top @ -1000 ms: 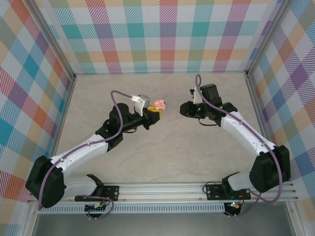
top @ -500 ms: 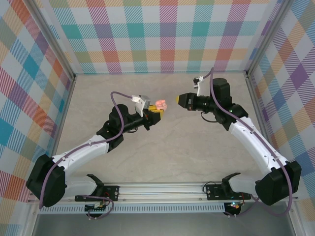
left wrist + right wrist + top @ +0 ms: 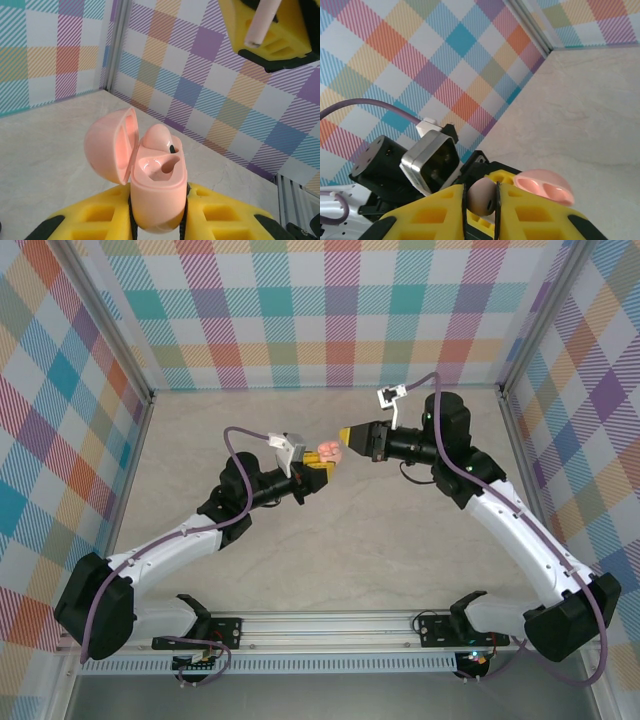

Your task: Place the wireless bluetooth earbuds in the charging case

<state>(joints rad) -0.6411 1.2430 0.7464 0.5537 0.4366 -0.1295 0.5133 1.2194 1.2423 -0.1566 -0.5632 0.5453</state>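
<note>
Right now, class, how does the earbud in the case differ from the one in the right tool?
The seated earbud rests in a socket of the open case, stem hidden; the held earbud is pinched in the right tool, stem showing. The seated earbud rides with the case in the left tool; the held earbud hangs apart from the case. Both are pink.

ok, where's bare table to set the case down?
Widest patch: table centre, left arm to right arm, ahead of the base rail. Also the strip along the back wall. Crowded: where the left gripper holding the pink case meets the right gripper and its earbud.
</note>
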